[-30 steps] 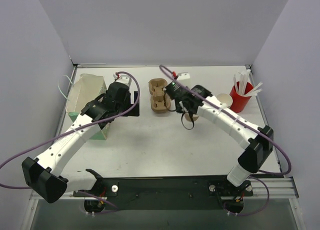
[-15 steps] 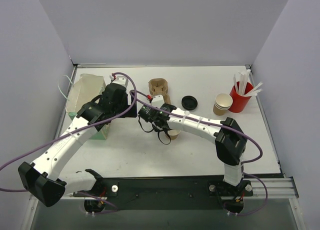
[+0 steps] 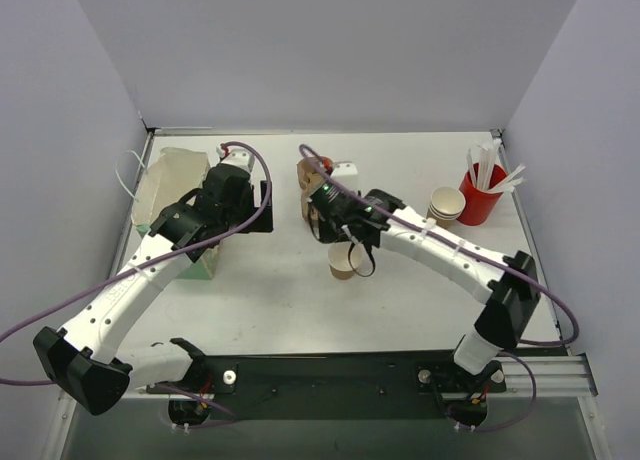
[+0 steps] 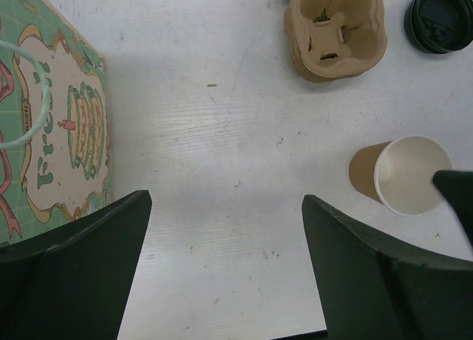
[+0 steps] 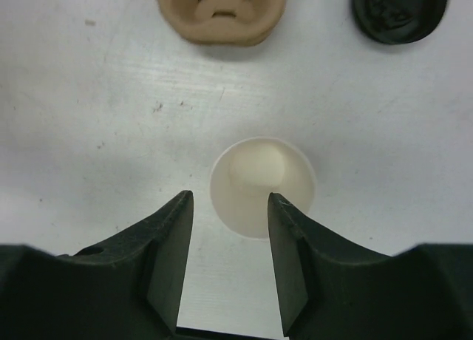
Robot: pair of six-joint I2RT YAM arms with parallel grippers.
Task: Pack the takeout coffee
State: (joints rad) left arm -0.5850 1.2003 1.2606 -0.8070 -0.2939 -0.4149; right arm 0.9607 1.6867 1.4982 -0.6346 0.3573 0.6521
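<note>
The coffee cup (image 5: 266, 170) stands upright and empty on the white table (image 3: 260, 290), near its middle, with its pale inside showing. The right gripper (image 5: 229, 199) hangs just above it with its fingers (image 5: 166, 259) spread apart, holding nothing; from the wrist view the near part of the rim sits between the two fingertips. No finger touches the rim. Beyond the cup lie the brown cup carrier (image 4: 336, 29) and a black lid (image 4: 443, 15), side by side and apart from it. The left gripper (image 4: 225, 201) is wide open too, over bare table just beside a green patterned bag (image 4: 52, 133) (its handle loops at the edge). A stack of cups (image 3: 445, 208) sits by the red cup (image 3: 478, 198) of white sticks at the right.
</note>
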